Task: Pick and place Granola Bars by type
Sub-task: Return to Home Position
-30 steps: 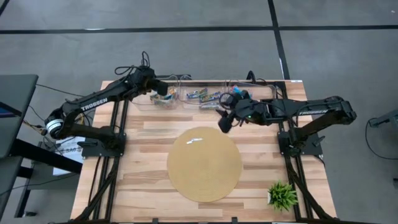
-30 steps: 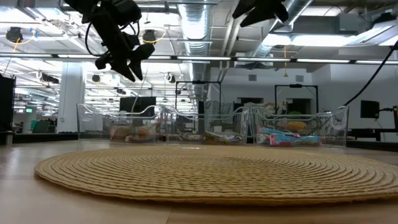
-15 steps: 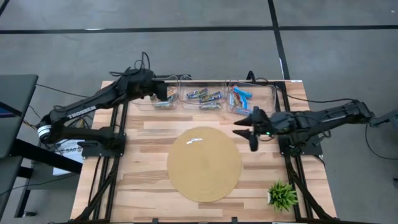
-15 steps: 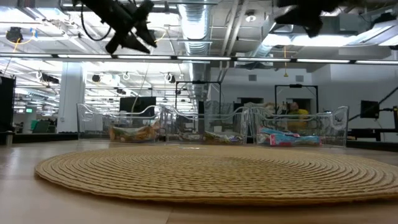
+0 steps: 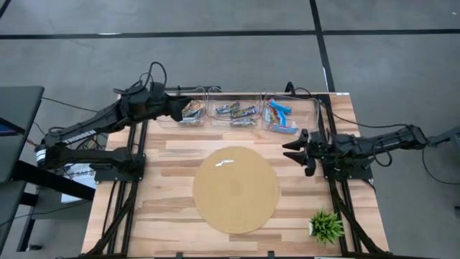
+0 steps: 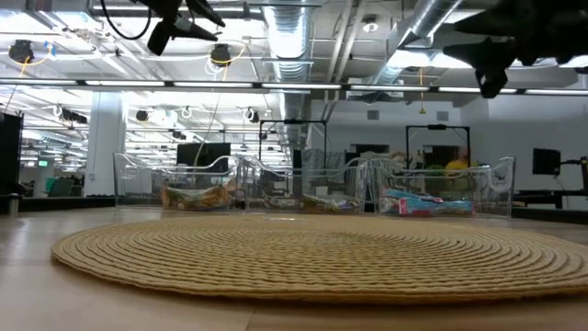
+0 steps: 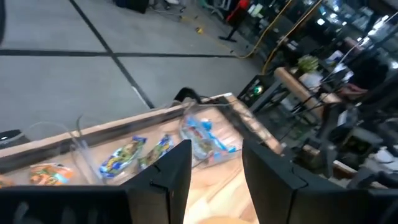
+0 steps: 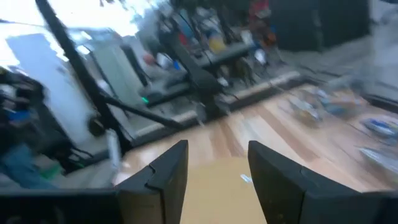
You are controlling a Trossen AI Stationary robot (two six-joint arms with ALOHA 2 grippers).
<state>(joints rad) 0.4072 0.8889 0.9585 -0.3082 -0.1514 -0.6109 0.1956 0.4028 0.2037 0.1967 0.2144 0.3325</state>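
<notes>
Three clear bins stand in a row along the far edge. The left bin [image 5: 188, 112] holds brown and multicoloured bars [image 6: 195, 197]. The middle bin [image 5: 236, 111] has silvery-green bars [image 7: 127, 155], and the right bin [image 5: 280, 116] has blue bars [image 6: 424, 203]. My left gripper [image 5: 178, 109] hovers open at the left bin's left side, high above the table [image 6: 179, 18]. Its wrist view looks along the bins between the open fingers [image 7: 214, 180]. My right gripper [image 5: 295, 153] is open and empty, raised over bare wood near the right bin [image 8: 217, 174].
A round woven mat [image 5: 236, 189] lies in the middle of the table. A small green plant [image 5: 327, 225] stands at the near right corner. Bare wood shows between mat and bins. The arms' frames run along both table sides.
My right gripper has drawn back from beside the bins toward the table's right edge, the arm stretching out low along that side. My left gripper has risen. The bars have stayed in their bins.
</notes>
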